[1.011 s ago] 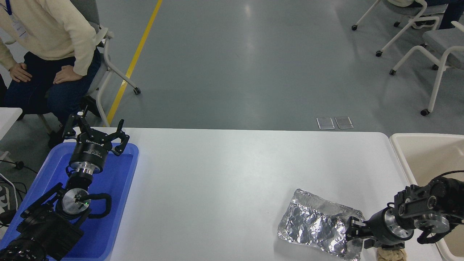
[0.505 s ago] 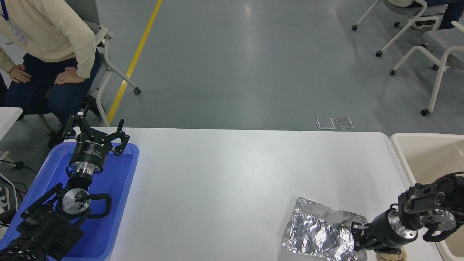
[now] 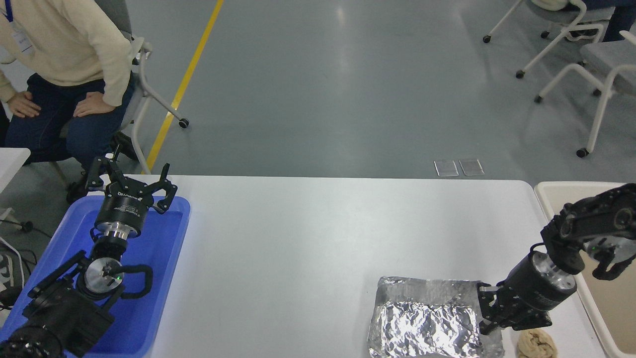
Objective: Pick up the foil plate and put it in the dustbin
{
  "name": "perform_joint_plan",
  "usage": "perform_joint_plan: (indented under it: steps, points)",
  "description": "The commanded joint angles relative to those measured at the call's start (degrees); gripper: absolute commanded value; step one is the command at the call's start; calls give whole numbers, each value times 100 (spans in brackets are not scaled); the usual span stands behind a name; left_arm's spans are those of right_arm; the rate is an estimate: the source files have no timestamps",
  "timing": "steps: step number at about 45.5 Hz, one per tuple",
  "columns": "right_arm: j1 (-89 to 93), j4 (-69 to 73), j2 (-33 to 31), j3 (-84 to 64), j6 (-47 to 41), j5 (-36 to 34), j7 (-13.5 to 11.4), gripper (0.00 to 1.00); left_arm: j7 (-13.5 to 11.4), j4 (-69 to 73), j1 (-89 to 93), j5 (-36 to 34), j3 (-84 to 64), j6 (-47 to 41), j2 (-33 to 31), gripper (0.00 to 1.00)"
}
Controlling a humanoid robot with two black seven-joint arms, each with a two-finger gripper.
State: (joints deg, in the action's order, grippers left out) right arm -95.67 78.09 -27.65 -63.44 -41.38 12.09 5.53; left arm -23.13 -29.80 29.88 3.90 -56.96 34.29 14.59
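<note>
right claw is clamped on the right-hand rim of the foil plate, its fingers closed over the thin edge. the plate spreads away to the claw's left, near the front edge of the table, and it looks slightly raised on the gripped side, though i cannot tell for sure whether its far side is clear of the table. the dustbin sits behind and to the right of the claw, just past the table's right end, with the arm's elbow already above it. a small tan lumpy ball lies just beside the claw, on its near side.

judging by this, the step in hand is the lift and carry. foil this thin will likely bend or tear at the pinch, so a slow, level rise seems wise, then a swing right until the whole plate is over the bin before letting go. keeping low risks dragging the plate into the ball or catching the bin's rim.

compared with half a second ago, the plate has turned square to the table edge and shifted left, and the arm's elbow has risen toward the bin. the left claw stays parked, spread open, over the blue tray.
</note>
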Motion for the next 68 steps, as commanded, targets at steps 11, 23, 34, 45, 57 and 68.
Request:
perform_joint_plan:
  steps: [11,23,34,45,57,68]
  points:
    - [-2552,400,49,-335,-362,127,1,0,1,0,0,-3,1,-1,0,100]
    - [-3783,435,31,-714,-362,118,1,0,1,0,0,-3,1,-1,-1,100]
    - [-4249,444,14,-723,-362,127,1,0,1,0,0,-3,1,-1,0,100]
    - [-4618,444,-4,-766,-362,127,1,0,1,0,0,-3,1,-1,-9,100]
    - [-4522,347,-232,-1117,-362,153,1,0,1,0,0,-3,1,-1,-9,100]
    - [-4355,-434,-873,-2312,-362,144,-8,0,1,0,0,-3,1,-10,-9,100]
